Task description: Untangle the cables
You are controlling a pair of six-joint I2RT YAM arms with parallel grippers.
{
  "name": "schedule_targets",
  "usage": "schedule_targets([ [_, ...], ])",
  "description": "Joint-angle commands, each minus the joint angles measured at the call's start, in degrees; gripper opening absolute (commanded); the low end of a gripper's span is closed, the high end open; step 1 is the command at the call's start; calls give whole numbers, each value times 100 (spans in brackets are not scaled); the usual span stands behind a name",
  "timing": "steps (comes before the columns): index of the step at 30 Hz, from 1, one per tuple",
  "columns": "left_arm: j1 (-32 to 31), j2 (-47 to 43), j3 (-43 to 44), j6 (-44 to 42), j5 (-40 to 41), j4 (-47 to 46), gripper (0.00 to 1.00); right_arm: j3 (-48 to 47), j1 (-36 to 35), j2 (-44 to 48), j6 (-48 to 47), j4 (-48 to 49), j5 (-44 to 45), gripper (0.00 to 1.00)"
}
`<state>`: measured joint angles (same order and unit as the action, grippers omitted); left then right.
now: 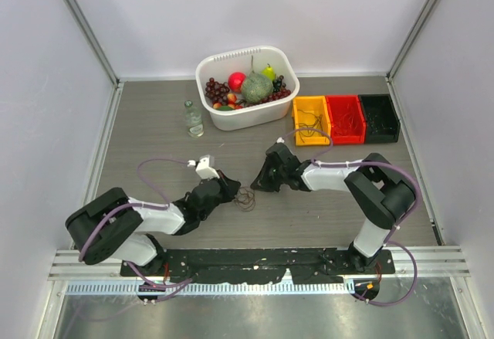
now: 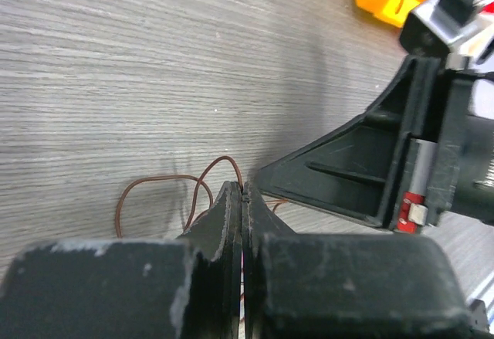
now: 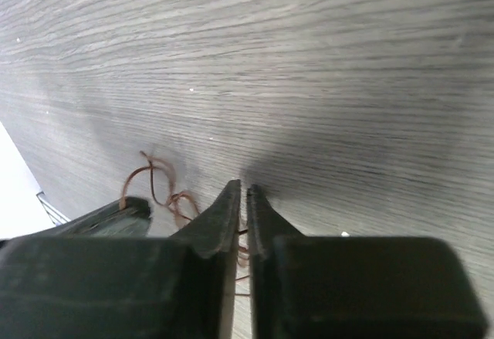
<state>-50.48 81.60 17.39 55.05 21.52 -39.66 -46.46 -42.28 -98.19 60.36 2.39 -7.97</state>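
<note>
The cables (image 1: pixel 245 198), hair-fine, limp and feather-light, lie at the centre of the tabletop (image 1: pixel 154 134). The left end effector (image 2: pixel 243 196) is closed, seemingly pinching one brown loop. The right end effector (image 3: pixel 242 194) is nearly closed, its grip unclear. Single strands want a gentle pinch.

On the table (image 1: pixel 154 138), cables (image 1: pixel 245 198) — left hand (image 1: pixel 231 188) just left, right hand (image 1: pixel 261 183) right, tub (image 1: pixel 247 116) behind.

The grey wood-grain worktop (image 1: pixel 154 146) carries a white tub (image 1: pixel 248 117) of fruit at the back, with a small clear bottle (image 1: pixel 194 119) just beside it on the left. To the tub's right a yellow bin (image 1: pixel 309 140), a red bin (image 1: pixel 345 139) and a black bin (image 1: pixel 380 136) stand side by side in a row. Thin reddish-brown cables (image 1: pixel 245 198) lie looped near the middle.
</note>
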Motion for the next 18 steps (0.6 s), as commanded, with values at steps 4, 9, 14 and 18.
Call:
schedule_targets([
  [4,29,-1451,-587,-819,238,-1009,0,418,-17,457,-85,297,400,1],
  [9,38,-3394,-403,-1224,475,763,0,515,44,1205,-1013,-125,973,1],
  [14,47,-4669,-61,-1312,521,2486,0,603,-17,1838,-2809,227,-29,28],
  [18,47,-5136,203,-1330,82,3033,0,717,-26,2259,-3477,585,-530,46],
])
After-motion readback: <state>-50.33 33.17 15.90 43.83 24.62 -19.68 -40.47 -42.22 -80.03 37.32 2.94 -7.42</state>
